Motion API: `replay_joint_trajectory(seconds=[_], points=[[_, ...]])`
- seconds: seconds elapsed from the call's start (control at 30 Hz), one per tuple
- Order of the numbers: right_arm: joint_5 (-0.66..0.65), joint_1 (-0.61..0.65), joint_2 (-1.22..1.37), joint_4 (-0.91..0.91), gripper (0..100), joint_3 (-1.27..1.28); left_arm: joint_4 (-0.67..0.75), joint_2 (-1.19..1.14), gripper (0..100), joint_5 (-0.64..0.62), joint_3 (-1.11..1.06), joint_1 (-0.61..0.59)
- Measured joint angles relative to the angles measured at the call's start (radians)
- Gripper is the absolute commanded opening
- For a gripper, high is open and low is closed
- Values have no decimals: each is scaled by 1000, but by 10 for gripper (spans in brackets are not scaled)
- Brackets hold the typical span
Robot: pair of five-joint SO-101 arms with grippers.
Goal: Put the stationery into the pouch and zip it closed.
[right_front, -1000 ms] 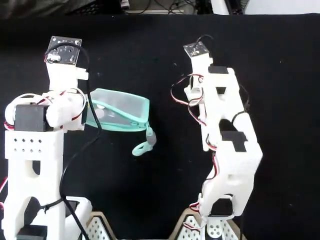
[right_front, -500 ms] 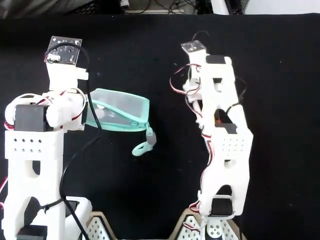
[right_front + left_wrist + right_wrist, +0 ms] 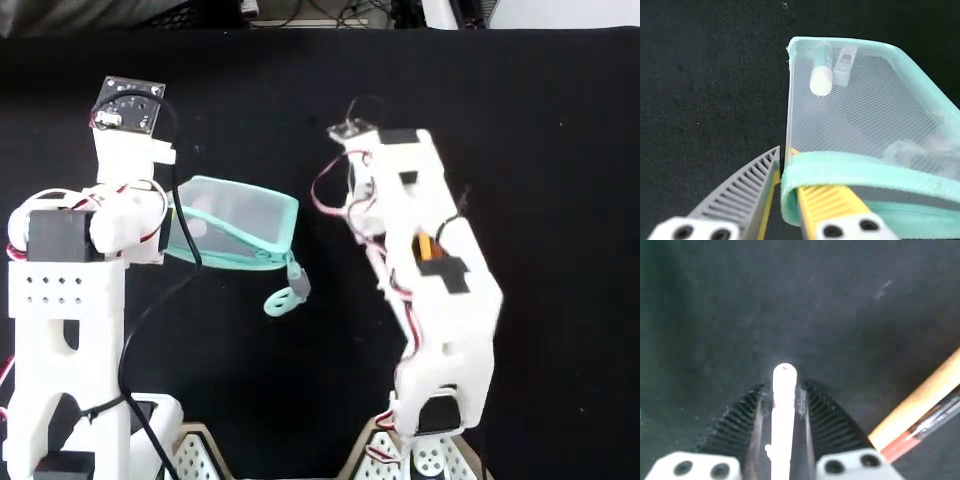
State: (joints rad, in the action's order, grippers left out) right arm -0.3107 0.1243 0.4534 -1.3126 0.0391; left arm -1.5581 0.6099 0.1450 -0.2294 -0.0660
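The pouch [image 3: 238,222] is clear plastic with a teal rim and hangs above the black table in my left gripper. Its teal zipper loop [image 3: 284,297] hangs off the near right corner. My left gripper [image 3: 785,162] is shut on the pouch's teal edge [image 3: 840,172], with a grey finger [image 3: 742,202] outside and a yellow finger [image 3: 827,207] under the rim. A white cylinder [image 3: 820,80] and a small clear item [image 3: 844,62] lie inside the pouch. My right gripper [image 3: 784,390] is shut on a white pen [image 3: 783,410] that points out past the fingertips. The right arm [image 3: 420,260] stands just right of the pouch.
An orange pencil [image 3: 920,400] and a red pen [image 3: 912,437] lie together on the black cloth beside my right gripper. Cables and equipment line the table's far edge [image 3: 320,15]. The arm bases [image 3: 300,455] stand at the near edge.
The right arm has swung left, toward the pouch. The pouch and its zipper loop have shifted slightly, and the left arm has stayed in place.
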Motion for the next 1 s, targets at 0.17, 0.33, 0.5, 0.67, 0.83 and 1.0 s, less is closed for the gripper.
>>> replay_joint_trajectory(seconds=[0.17,0.33,0.5,0.67,0.83,1.0], points=[[-17,15,-272,153,142,371,0,0,30,0,0,-5],[-29,18,-347,123,183,425,0,0,30,0,0,-5],[-52,18,-350,87,163,423,0,0,30,0,0,-5],[-54,64,-318,48,163,385,0,0,30,0,0,-5],[-54,103,-201,57,159,311,0,0,30,0,0,-5],[-52,98,-118,54,80,244,0,0,30,0,0,-5]])
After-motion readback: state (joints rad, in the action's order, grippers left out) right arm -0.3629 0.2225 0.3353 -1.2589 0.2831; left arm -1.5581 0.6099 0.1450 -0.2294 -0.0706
